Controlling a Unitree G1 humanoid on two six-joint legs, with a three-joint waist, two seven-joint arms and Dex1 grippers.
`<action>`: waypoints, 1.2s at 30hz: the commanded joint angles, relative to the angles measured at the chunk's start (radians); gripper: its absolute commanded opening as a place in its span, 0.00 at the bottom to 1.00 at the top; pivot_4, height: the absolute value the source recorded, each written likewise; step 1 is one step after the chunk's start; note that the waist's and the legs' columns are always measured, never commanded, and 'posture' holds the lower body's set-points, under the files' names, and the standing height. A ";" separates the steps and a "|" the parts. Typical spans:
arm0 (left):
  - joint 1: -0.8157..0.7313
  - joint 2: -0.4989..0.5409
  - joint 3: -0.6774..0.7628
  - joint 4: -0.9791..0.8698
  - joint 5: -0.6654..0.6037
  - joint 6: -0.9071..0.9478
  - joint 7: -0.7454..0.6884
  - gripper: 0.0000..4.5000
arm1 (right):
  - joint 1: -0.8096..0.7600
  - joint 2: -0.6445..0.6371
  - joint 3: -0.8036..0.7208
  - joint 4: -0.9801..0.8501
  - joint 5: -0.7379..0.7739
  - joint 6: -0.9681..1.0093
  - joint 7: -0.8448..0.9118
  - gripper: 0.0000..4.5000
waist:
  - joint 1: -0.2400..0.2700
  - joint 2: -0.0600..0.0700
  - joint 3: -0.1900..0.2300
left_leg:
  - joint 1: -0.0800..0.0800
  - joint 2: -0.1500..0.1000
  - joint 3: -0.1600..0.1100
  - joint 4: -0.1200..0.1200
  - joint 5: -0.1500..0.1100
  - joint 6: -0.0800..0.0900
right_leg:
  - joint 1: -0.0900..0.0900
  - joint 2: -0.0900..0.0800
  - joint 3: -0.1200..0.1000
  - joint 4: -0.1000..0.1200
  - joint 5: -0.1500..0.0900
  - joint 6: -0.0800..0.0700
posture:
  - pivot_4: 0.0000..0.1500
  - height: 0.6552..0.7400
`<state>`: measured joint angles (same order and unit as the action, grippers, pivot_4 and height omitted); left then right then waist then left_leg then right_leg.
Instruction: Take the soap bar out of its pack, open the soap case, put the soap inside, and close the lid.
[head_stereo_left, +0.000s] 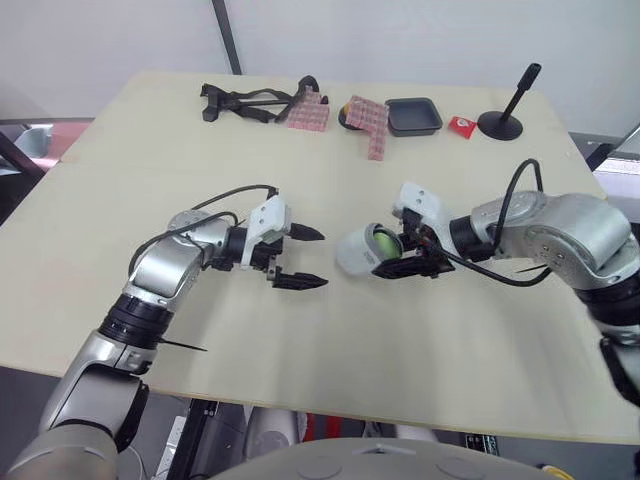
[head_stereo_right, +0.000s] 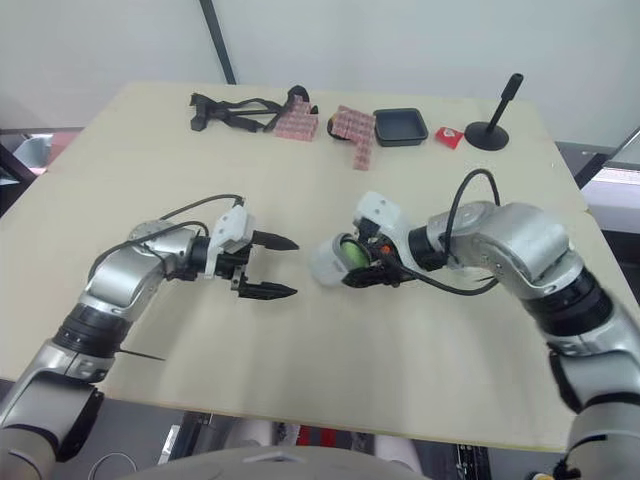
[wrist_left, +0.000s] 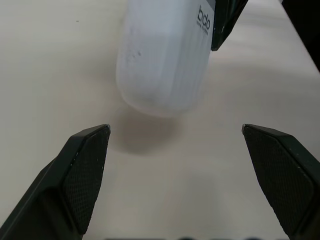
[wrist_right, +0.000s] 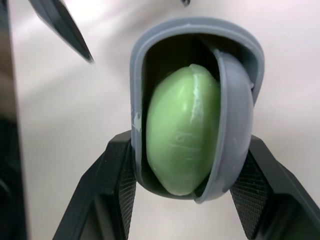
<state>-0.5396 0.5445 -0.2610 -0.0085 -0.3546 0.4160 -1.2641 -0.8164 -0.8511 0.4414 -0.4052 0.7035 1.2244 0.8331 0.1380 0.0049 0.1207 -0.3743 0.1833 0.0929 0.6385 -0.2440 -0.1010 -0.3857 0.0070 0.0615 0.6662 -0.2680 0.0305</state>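
Observation:
The whitish soap case (head_stereo_left: 356, 250) hangs just above the middle of the table, tipped on its side. My right gripper (head_stereo_left: 397, 253) is shut on it, one finger on each side. A green soap bar (wrist_right: 182, 135) sits inside the case (wrist_right: 240, 125), with the lid partly over it. My left gripper (head_stereo_left: 322, 259) stands open just left of the case, apart from it, its fingers (wrist_left: 85, 170) spread wide with nothing between them. The left wrist view looks at the case's closed rounded end (wrist_left: 165, 55).
At the table's far edge lie a black strap tool (head_stereo_left: 245, 103), two red patterned packs (head_stereo_left: 310, 113) (head_stereo_left: 370, 125), a black tray (head_stereo_left: 413, 116), a small red item (head_stereo_left: 461, 126) and a black stand (head_stereo_left: 503, 120). The tabletop (head_stereo_left: 150, 180) is light wood.

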 joint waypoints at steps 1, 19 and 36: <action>-0.030 -0.012 -0.018 -0.062 -0.006 0.047 0.018 1.00 | -0.063 -0.049 0.069 -0.053 -0.074 -0.061 0.100 0.46 | 0.000 0.000 0.000 | 0.000 0.000 0.000 0.000 0.000 0.000 | 0.000 0.000 0.000 0.000 0.000 0.000 | 1.00 1.00; -0.075 -0.121 -0.112 -0.068 0.106 0.034 0.133 1.00 | -0.245 -0.076 0.357 -0.053 -0.418 -0.154 0.300 0.46 | -0.002 0.000 0.000 | 0.000 0.001 0.000 0.001 0.000 0.000 | 0.001 0.001 0.002 0.001 0.000 0.000 | 1.00 1.00; -0.087 -0.219 -0.145 -0.008 0.150 -0.035 0.178 1.00 | -0.244 -0.014 0.357 0.006 -0.529 -0.179 0.364 0.46 | -0.003 0.000 0.000 | 0.001 0.001 0.000 0.002 0.000 0.000 | 0.001 -0.001 0.005 0.003 0.000 0.000 | 1.00 1.00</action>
<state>-0.6037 0.3291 -0.4121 -0.0090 -0.2036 0.4013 -1.0879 -1.0359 -0.8650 0.8193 -0.3891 0.1987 1.0584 1.1867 0.1347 0.0050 0.1208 -0.3738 0.1842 0.0931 0.6405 -0.2441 -0.1007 -0.3852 0.0059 0.0660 0.6687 -0.2680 0.0304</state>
